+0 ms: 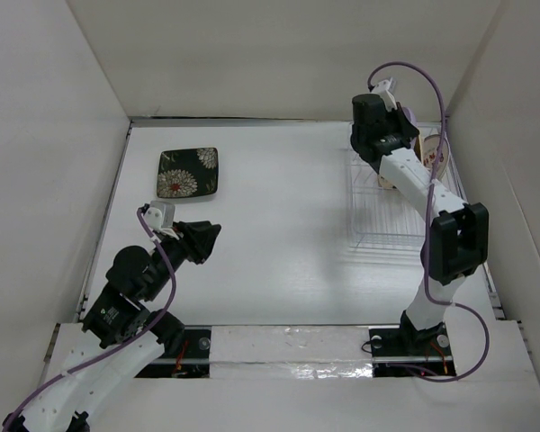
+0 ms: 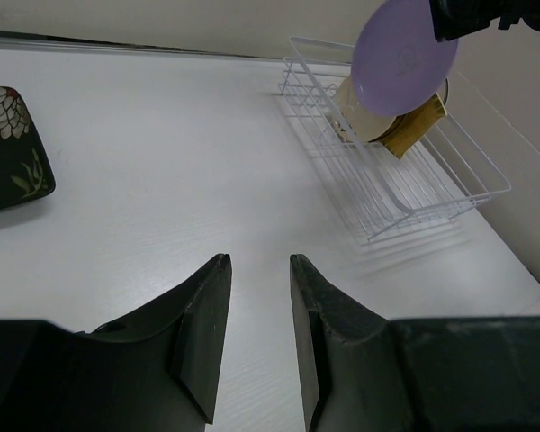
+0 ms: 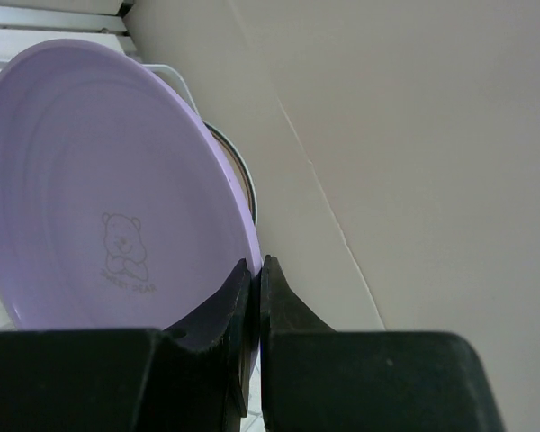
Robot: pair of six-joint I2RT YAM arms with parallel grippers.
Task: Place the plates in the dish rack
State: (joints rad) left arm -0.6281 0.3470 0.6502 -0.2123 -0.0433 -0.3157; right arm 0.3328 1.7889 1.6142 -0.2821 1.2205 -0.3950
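Light: bright, even, diffuse; white walls (image 1: 279, 54) and table (image 1: 279, 234) nearly washed out.
Shadows: faint, soft-edged beneath the dish rack (image 1: 378, 225).
Glare: patchy sheen on the tape strip (image 1: 288, 345).
Focus: lilac plate (image 3: 99, 198) crisp; right gripper (image 3: 256, 274) dark, slightly soft near the lens.

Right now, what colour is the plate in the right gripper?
Lilac plate with a faint bear outline, held by the right gripper; clearest in the right wrist view.

**One arm low, one arm far out**

The left arm (image 1: 130, 279) is bent low near its base. The left gripper (image 2: 256, 268) has its two fingers apart and holds nothing. The right arm (image 1: 412, 180) reaches far out. The right gripper (image 3: 255, 268) pinches the lilac plate (image 3: 90, 180) by its rim.
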